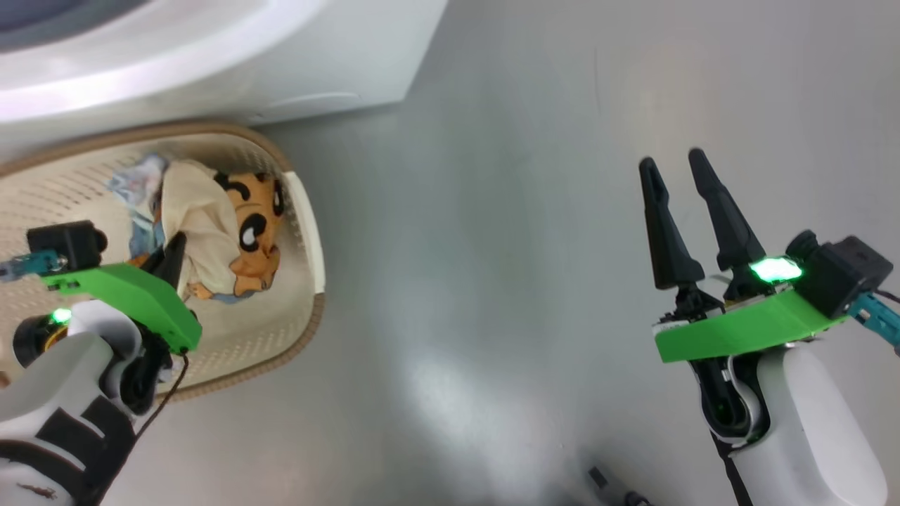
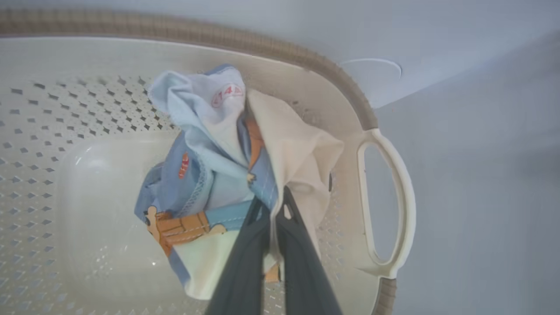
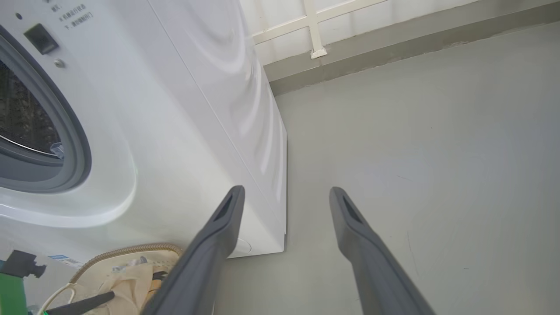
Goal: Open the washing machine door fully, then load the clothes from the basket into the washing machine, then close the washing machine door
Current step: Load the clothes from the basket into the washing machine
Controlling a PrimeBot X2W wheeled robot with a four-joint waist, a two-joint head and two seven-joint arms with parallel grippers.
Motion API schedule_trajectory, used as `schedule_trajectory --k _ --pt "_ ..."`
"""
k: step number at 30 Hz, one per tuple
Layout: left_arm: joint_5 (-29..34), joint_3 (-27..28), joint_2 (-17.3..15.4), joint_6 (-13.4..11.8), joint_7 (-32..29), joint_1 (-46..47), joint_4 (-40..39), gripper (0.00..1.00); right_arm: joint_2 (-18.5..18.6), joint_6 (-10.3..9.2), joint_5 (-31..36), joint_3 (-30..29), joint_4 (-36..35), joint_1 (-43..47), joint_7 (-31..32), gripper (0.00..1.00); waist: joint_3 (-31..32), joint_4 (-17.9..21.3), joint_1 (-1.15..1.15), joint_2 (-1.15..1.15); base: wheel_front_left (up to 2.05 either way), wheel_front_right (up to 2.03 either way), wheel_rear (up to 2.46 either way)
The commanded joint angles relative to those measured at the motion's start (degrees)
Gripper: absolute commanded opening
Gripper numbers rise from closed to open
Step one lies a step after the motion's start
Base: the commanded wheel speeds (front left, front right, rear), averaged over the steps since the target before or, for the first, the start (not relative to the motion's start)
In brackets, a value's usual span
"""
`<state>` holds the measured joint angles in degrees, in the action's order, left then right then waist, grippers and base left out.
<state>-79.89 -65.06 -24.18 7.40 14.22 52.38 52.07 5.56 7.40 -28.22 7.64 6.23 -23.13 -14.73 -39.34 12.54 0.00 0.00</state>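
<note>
You see the basket in matt cream plastic, its rim brown with a woven look. The clothes are soft, creased cloth. The washing machine has a smooth, glossy white shell; the floor is smooth grey with a dull shine.

- head view: from above, looking steeply down on the basket and grey floor.
- left wrist view: close over the clothes inside the basket.
- right wrist view: faces the washing machine obliquely; shares the basket's corner with both others.
</note>
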Motion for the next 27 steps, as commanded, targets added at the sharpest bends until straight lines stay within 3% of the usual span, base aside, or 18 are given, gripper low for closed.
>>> schedule_trajectory --k 1,15,18,27 --pt "1.8 4.2 -1.3 0.1 0.8 -2.1 -1.2 0.00 0.5 0.09 0.1 0.5 -0.8 2.9 -0.3 1.00 4.3 -3.0 0.00 0.00 0.00 0.00 0.00" --pt "18.5 24.3 0.0 0.1 0.8 -12.9 -8.5 0.00 3.3 0.09 -0.2 -1.1 0.4 7.5 -0.3 1.00 13.1 -7.5 0.00 0.00 0.00 0.00 0.00" --pt "23.4 30.5 0.6 0.1 0.8 -15.8 -11.3 0.00 3.8 0.09 -0.3 -1.6 0.5 8.6 -0.3 1.00 14.8 -8.3 0.00 0.00 0.00 0.00 0.00" --pt "32.9 41.5 1.9 0.1 0.8 -23.7 -19.9 0.00 5.1 0.09 -0.6 -2.8 0.6 11.7 -0.3 1.00 18.7 -10.0 0.00 0.00 0.00 0.00 0.00"
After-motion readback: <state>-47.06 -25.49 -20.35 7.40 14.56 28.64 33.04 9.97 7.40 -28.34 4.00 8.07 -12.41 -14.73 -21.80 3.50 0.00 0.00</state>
